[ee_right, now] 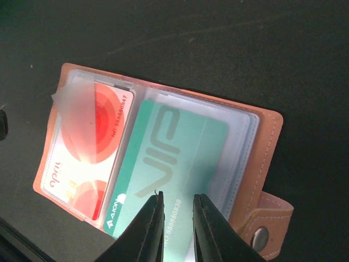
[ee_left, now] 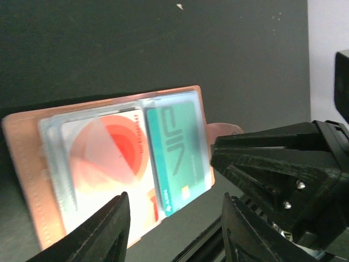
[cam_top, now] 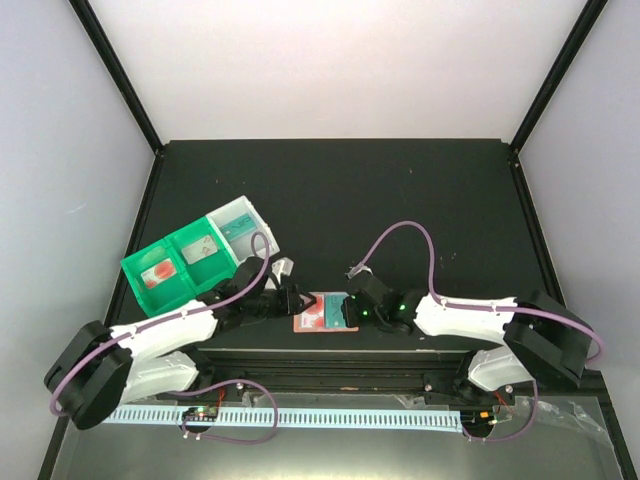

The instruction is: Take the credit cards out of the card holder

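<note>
**Wallet open, both grippers over it**

Black table (cam_top: 400,190), pale walls around it, and the card holder (cam_top: 322,312) lies spread open at the near edge, beneath the left gripper (cam_top: 290,300) and the right gripper (cam_top: 350,308). Back and to the left sits the green-and-white tray (cam_top: 132,272), near the left arm but apart from the wallet. A loose translucent film partly covers the left pocket. A red-and-white card (ee_right: 92,142) fills the left clear sleeve and a teal card (ee_right: 174,147) the right one, with the snap tab (ee_right: 270,221) sticking out beside it. Left gripper's fingers are partly open, hovering low over the red card's half and holding nothing. Right gripper's fingertips (ee_right: 158,202) are drawn to a slim gap right over the teal card's near edge; whether they actually nip it, I can't tell.
</note>
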You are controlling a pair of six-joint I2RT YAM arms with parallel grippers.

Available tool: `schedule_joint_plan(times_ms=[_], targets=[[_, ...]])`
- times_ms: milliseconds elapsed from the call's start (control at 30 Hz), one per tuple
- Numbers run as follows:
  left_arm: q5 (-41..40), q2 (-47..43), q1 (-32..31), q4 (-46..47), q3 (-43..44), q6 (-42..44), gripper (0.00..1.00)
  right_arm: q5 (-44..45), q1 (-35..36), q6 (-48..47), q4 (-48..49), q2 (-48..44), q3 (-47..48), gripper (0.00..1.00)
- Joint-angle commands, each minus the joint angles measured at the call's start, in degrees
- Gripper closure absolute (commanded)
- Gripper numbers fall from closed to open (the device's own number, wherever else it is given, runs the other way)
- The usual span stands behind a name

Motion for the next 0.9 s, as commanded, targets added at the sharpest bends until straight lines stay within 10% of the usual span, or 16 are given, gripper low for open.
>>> schedule_joint_plan(times_ms=[0,867], targets=[[4.83,4.02,-1.08,9.03,1.13,-1.35,0.53,0.79,-0.04,-0.51,2.77,0.88,-1.39,0.85],[7.73,21.79,-3.49,23.62,-0.51,-5.09,0.64,0.11,-0.48,1.27,4.48,2.67,-4.99,0.95]])
